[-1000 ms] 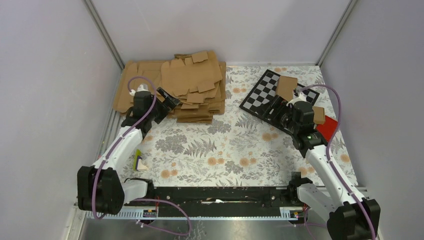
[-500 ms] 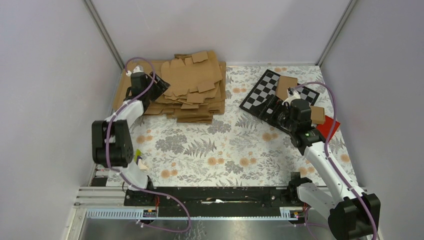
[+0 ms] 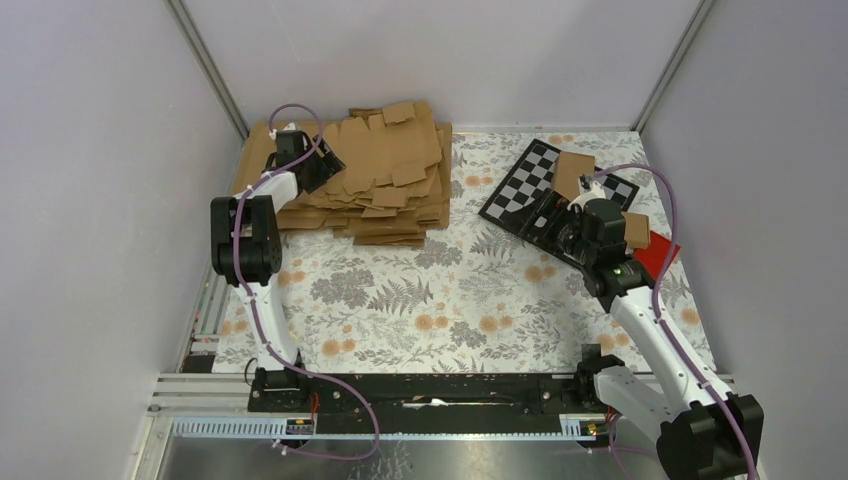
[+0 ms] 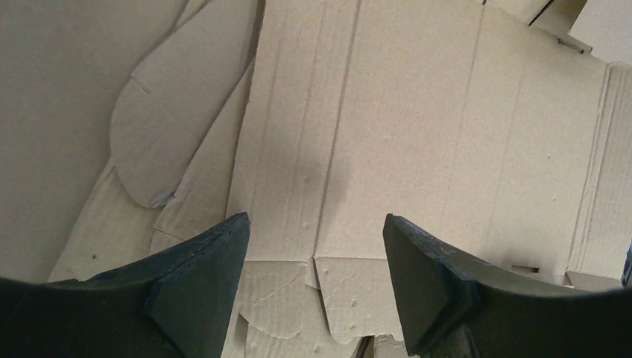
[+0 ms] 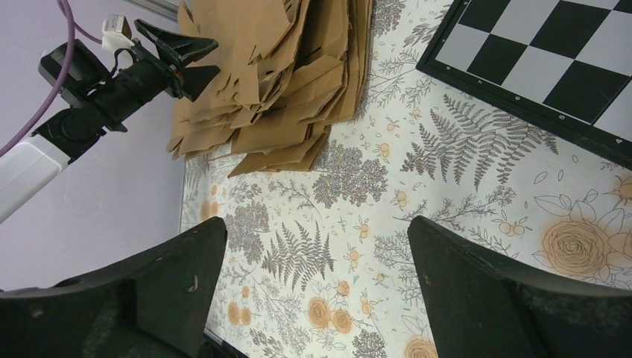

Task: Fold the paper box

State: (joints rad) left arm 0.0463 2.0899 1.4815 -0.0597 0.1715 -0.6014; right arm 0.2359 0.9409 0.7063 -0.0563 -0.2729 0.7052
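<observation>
Your fold has not begun. The stack (image 3: pixel 390 195) of flat brown blanks lies under your left fingers, at the table's (image 3: pixel 450 300) far left corner. The box (image 4: pixel 417 134) is, as I read it, the top sheet of that stack. It lies flat just beyond and between the left fingertips, creases unbent and flaps level. The left gripper (image 4: pixel 314 224) hangs over it with its fingers moderately apart and nothing between them. I can't tell from the wrist view whether the tips touch the sheet. The right gripper (image 5: pixel 317 224) stands wide and holds nothing, with bare floral table between its fingers and the board (image 5: pixel 544 52) beyond its right finger. So everything is left to do: lift one sheet clear, raise its walls and tuck its flaps.

Much is hard to read. You can't see how many blanks the stack holds, or whether the top one will come away alone. From above, the left wrist covers its own fingertips. Two small brown pieces, one on the board (image 3: pixel 573 172) and one by the red block (image 3: pixel 655 258), may be folded cartons, but they're too small to say.
</observation>
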